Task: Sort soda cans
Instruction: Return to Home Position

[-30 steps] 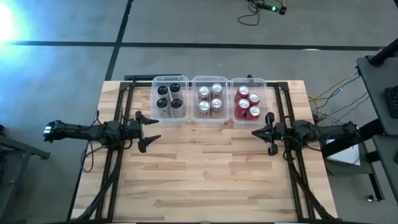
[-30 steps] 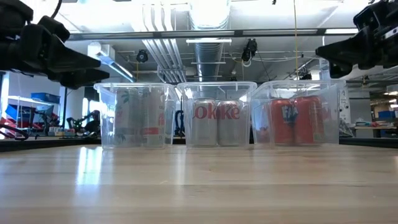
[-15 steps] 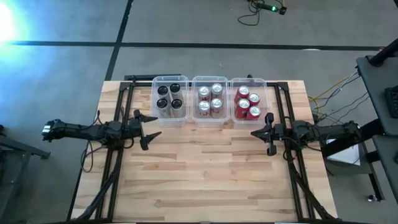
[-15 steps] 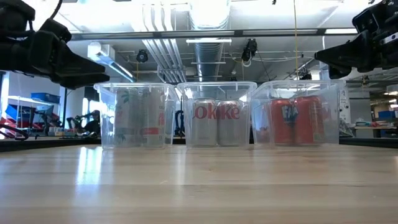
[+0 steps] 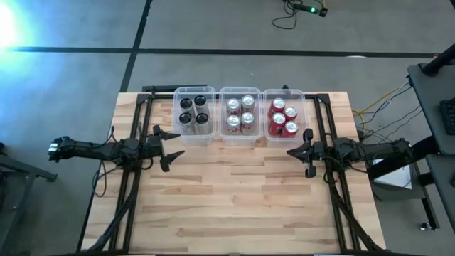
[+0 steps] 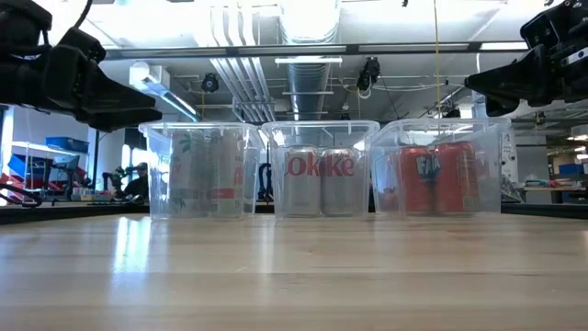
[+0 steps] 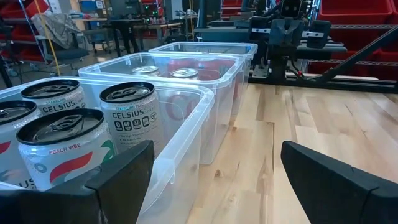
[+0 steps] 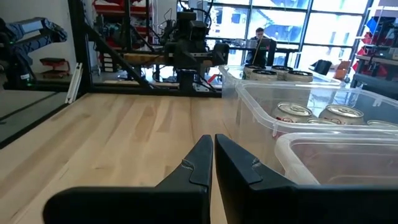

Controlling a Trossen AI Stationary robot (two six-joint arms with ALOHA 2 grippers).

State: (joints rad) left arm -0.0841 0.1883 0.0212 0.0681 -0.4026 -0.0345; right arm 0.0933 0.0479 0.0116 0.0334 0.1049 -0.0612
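- A pale wooden surface [image 5: 234, 206], seen from above, carries three clear plastic bins in a row along its far edge. The middle bin [image 5: 240, 138] is the reference point here.
- The middle bin holds four silver cans [image 5: 248, 118]. They stand upright in a two-by-two block and have red lettering on their sides.
- The left bin [image 5: 194, 137] sits just beside the middle bin on its left. It holds four black-topped cans [image 5: 186, 119], upright, two by two, with pale sides that read "CELSIUS".
- The right bin [image 5: 284, 137] sits just beside the middle bin on its right. It holds four red cans [image 5: 278, 119] with silver tops, also upright, two by two.
- The left gripper [image 5: 178, 146] hovers in front of the middle bin and off to its left, by the left bin's outer front corner. Its fingers are spread wide with nothing between them.
- The right gripper [image 5: 290, 151] hovers in front of the middle bin and off to its right, near the right bin's front wall. Its fingers are pressed together and hold nothing.
- Seen from surface level, both grippers hang higher than the middle bin's rim, one on each side.
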